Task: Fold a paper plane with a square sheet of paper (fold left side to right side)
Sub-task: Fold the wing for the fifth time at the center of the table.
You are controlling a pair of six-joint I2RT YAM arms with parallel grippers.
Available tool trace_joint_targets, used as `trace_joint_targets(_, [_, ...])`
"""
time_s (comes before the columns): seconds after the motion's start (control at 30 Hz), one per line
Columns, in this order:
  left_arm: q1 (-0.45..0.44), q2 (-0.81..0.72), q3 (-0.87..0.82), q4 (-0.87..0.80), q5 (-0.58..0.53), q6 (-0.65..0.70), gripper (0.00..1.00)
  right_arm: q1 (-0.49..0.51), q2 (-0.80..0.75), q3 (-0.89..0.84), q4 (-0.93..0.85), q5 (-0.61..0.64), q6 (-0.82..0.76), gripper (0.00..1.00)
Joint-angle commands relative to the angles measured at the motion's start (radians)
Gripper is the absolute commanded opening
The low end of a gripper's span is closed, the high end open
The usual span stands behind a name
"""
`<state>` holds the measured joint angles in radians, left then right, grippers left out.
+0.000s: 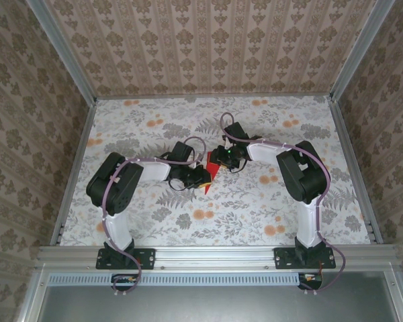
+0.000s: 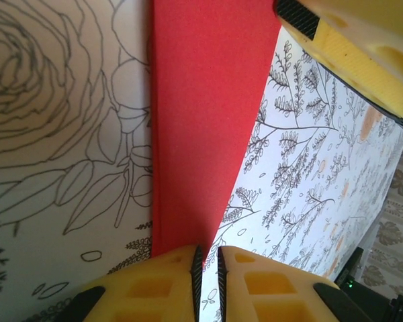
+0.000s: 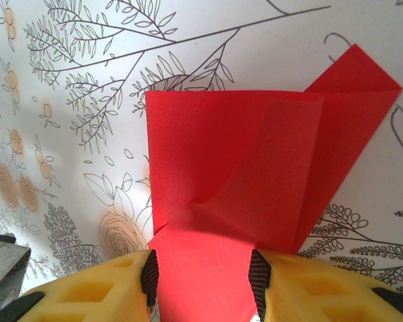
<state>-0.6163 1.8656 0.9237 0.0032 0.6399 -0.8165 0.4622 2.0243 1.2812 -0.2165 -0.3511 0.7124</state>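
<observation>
The red sheet of paper (image 1: 213, 168) lies partly folded at the table's middle, between my two grippers. In the right wrist view the paper (image 3: 255, 168) shows overlapping layers, a loosely curved flap and a pointed corner at the upper right. My right gripper (image 1: 223, 159) (image 3: 203, 268) stands open over the sheet's far part, with red paper filling the space between its pads. In the left wrist view the paper (image 2: 201, 121) is a long strip narrowing to a tip at my left gripper (image 2: 208, 258) (image 1: 203, 180). That gripper is shut to a thin slit through which the tablecloth shows.
A floral tablecloth (image 1: 255, 208) covers the table, with patterned walls at the back and sides and a metal rail (image 1: 215, 256) along the near edge. A yellow finger of the right gripper (image 2: 363, 60) shows at the left wrist view's top right.
</observation>
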Motion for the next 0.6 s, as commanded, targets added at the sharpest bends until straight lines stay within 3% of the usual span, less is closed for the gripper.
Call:
trace_joint_targets(0.0, [-0.013, 0.014, -0.004, -0.158, -0.072, 0.039, 0.15, -0.005, -0.015, -0.021, -0.025, 0.025, -0.011, 0.45])
trace_joint_targets(0.27, [-0.025, 0.026, -0.006, -0.192, -0.110, 0.048, 0.11, -0.019, -0.163, -0.086, 0.083, -0.024, -0.032, 0.44])
trace_joint_targets(0.57, [-0.028, 0.024, -0.010, -0.193, -0.121, 0.051, 0.09, 0.024, -0.174, -0.185, 0.163, -0.110, -0.019, 0.28])
